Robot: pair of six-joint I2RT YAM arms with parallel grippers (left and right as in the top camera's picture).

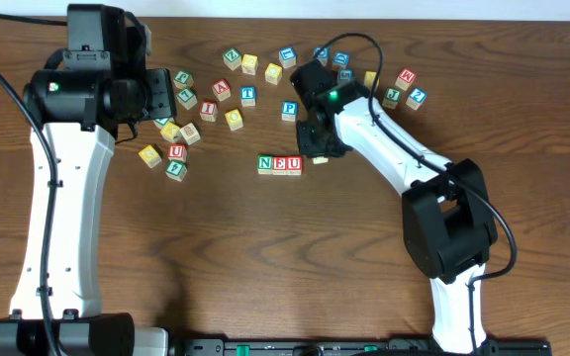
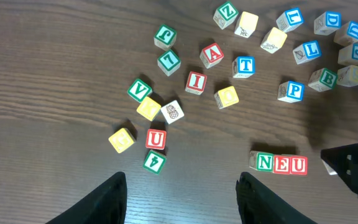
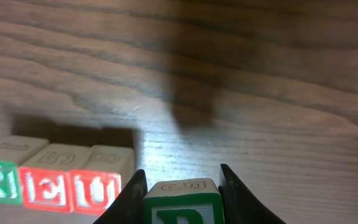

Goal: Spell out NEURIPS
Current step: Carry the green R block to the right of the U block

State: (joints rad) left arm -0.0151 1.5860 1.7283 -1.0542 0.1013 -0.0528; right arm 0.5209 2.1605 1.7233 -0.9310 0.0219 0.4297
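A row of three blocks reading N (image 1: 265,164), E (image 1: 279,164), U (image 1: 294,164) lies mid-table; it also shows in the left wrist view (image 2: 281,164) and in the right wrist view (image 3: 45,186). My right gripper (image 3: 182,169) is shut on a green-lettered block (image 3: 182,199) just right of the U and apart from it. The block's letter is cut off by the frame. In the overhead view this gripper (image 1: 317,148) sits right of the row. My left gripper (image 2: 182,177) is open and empty, high above the table. A blue P (image 2: 290,91) and a red I (image 2: 196,82) lie loose behind.
Several loose letter blocks are scattered along the back of the table (image 1: 248,65), and a cluster with a second red U (image 2: 156,139) lies left of the row. The right arm (image 1: 394,148) stretches across the right half. A black cable (image 1: 364,44) loops at the back.
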